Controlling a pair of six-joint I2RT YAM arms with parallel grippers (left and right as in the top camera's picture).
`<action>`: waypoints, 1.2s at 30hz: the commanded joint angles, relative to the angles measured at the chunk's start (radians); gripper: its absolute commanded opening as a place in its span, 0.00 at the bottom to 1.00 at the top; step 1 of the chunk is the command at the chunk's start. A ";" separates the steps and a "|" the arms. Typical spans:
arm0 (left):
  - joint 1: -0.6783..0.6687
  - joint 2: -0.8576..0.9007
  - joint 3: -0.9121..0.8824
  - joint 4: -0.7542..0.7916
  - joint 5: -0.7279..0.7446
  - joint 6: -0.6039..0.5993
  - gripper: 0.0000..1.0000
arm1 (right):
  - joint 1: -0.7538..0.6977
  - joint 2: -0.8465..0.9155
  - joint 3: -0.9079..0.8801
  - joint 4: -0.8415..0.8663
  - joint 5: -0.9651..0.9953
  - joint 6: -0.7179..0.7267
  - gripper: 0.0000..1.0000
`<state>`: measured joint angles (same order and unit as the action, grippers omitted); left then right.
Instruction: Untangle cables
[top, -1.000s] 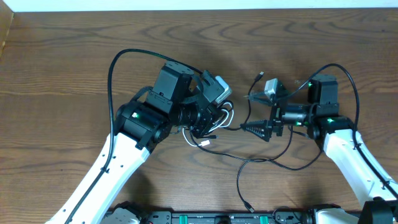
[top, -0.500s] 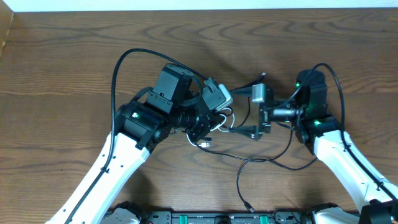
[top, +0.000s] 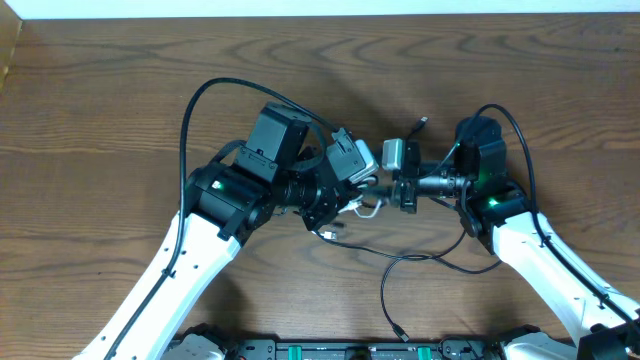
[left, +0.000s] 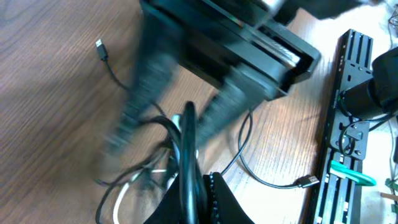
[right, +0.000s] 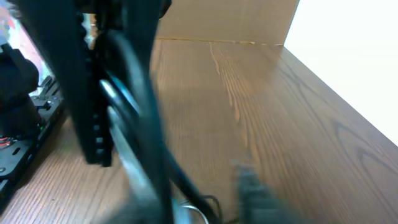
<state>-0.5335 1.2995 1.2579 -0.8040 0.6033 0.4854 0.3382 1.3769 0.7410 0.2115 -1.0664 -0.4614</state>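
- I am watching the cables (top: 345, 208) from overhead: the tangled part is sitting mid-bench, bunched right under the left gripper (left: 188, 143), with white and black loops spilling out on the near side.
- The left gripper is pinching several strands together; in its wrist view they are running straight up between the closed fingers.
- The right gripper (top: 405, 188) is sitting just beside the left one, almost nose to nose with it. Its jaws are looking narrow from above, but its own wrist view is smeared, so I cannot tell whether it is actually biting a strand.
- The relation I am steering by: the knot is lying on the left-arm side of the right gripper, and the short run of cord between the two grippers is lying along the line joining them, across the bench (top: 100, 100).
- A long loose black tail (top: 420, 255) is curving away under the right arm toward the near edge, and a small plug end (top: 422, 122) is poking out on the far side. Both are nearer the right arm.
- I am judging that the next move is a pull apart along that line, and that a strand snagging in the bunch is the risk.
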 joint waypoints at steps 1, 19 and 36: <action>-0.003 -0.014 0.021 -0.003 0.012 0.019 0.08 | 0.002 -0.002 -0.003 -0.010 0.053 -0.002 0.01; -0.002 -0.014 0.021 -0.025 -0.114 0.010 0.90 | -0.031 -0.002 -0.003 -0.021 0.425 0.257 0.01; -0.002 -0.014 0.021 -0.023 -0.362 -0.148 0.91 | -0.068 -0.002 -0.003 -0.021 0.394 0.345 0.01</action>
<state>-0.5339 1.2995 1.2579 -0.8265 0.2687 0.3607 0.2771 1.3769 0.7406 0.1913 -0.6548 -0.1375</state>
